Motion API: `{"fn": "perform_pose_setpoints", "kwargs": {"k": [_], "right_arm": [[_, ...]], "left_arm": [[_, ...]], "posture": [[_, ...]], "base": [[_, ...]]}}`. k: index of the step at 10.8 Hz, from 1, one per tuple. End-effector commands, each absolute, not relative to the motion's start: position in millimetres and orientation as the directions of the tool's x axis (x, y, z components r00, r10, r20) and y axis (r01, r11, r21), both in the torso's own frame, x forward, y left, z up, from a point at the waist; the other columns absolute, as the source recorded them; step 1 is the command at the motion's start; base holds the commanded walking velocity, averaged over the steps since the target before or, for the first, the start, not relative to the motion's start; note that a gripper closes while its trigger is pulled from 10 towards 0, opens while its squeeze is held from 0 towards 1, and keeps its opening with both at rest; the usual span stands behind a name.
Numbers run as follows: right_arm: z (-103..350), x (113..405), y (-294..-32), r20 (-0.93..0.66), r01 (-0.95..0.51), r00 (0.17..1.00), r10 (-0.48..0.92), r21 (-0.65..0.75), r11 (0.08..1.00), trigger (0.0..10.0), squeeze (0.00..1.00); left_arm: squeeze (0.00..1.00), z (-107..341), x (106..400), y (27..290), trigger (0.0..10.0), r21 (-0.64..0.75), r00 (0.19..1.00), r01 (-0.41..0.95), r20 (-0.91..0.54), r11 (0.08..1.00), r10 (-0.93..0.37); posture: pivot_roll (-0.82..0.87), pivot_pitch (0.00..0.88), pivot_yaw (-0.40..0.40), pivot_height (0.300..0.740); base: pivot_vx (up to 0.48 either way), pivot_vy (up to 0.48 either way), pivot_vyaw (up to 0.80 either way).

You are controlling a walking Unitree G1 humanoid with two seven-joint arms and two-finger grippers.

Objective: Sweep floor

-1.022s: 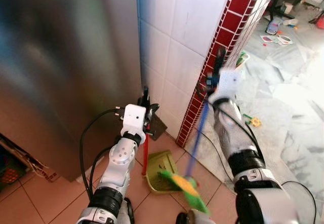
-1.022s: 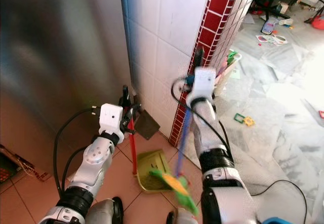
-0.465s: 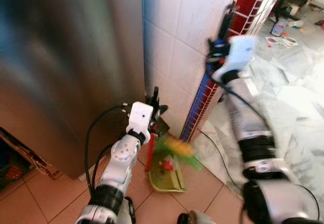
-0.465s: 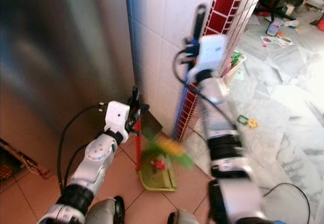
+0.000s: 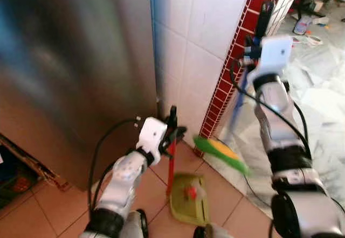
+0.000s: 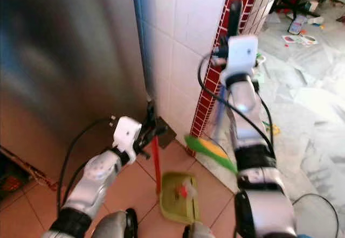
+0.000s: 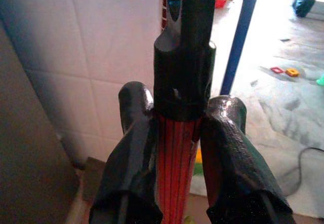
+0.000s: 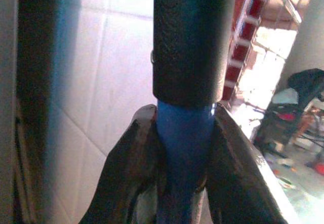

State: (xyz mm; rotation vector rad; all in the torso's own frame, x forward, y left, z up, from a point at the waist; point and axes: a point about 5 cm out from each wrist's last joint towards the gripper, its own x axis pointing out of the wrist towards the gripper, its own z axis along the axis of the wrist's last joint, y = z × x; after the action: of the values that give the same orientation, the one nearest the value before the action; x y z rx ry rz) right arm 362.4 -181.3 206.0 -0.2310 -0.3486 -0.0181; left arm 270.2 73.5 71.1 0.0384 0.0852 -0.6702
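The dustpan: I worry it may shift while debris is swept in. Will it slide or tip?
The dustpan looks thin plastic, probably light, so it could slide on the smooth tiles. Its tall red handle might tip, but the left gripper clamps it, likely steadying it.

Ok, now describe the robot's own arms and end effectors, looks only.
Both arms are silver metal in rounded segments with black bands at the joints. A white boxy block sits at each wrist, and black cables loop along each forearm. The left end effector and right end effector each have two long black fingers with a rough, textured, slightly glossy surface.
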Motion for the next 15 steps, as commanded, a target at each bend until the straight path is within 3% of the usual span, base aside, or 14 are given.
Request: {"fn": "perform_pose_setpoints", "kwargs": {"k": [1,4,5,6,8,12,15], "right_arm": [[208.9,357.8,-188.4,0.378,0.099,0.926,0.012,-0.272,0.957,10.0,0.0],[186.6,352.1,-196.6,0.304,0.181,0.948,-0.089,-0.292,0.939,10.0,0.0],[173.8,347.7,-198.2,0.252,0.192,0.958,-0.134,-0.223,0.956,10.0,0.0],[165.4,343.2,-198.0,0.225,0.205,0.961,-0.161,-0.188,0.961,10.0,0.0],[146.0,338.1,-197.3,0.142,0.241,0.964,-0.225,-0.111,0.964,10.0,0.0],[148.4,342.8,-197.3,0.132,0.25,0.963,-0.236,-0.098,0.963,10.0,0.0],[149.2,343.3,-196.1,0.133,0.251,0.962,-0.237,-0.103,0.963,10.0,0.0]], "left_arm": [[0.0,80.3,265.2,73.7,10.0,0.014,0.74,0.672,-0.061,0.741,-0.67],[0.0,83.6,252.2,85.2,10.0,-0.007,0.715,0.697,-0.061,0.717,-0.696],[0.0,85.9,256.1,96.7,10.0,0.071,0.797,0.603,-0.087,0.794,-0.598],[0.0,88.9,255.8,103.3,10.0,0.064,0.82,0.572,-0.076,0.817,-0.568],[0.0,92.5,252.4,114.7,10.0,0.022,0.854,0.518,-0.066,0.855,-0.516],[0.0,96.8,255.1,112.0,10.0,0.002,0.853,0.519,-0.068,0.855,-0.518],[0.0,96.4,254.9,109.9,10.0,-0.006,0.846,0.528,-0.083,0.849,-0.527]], "posture": [[-0.04,0.066,0.009,0.74],[-0.04,0.07,0.023,0.74],[-0.03,0.066,0.023,0.74],[-0.02,0.062,0.022,0.74],[-0.01,0.048,0.027,0.74],[-0.01,0.038,0.026,0.74],[-0.02,0.033,0.027,0.74]], "base": [[0.0,0.0,0.0],[0.0,0.0,0.0],[0.0,0.0,0.0],[0.0,0.0,0.0],[0.0,0.0,-0.73],[0.0,0.0,-0.8],[0.0,0.448,-0.8]]}}
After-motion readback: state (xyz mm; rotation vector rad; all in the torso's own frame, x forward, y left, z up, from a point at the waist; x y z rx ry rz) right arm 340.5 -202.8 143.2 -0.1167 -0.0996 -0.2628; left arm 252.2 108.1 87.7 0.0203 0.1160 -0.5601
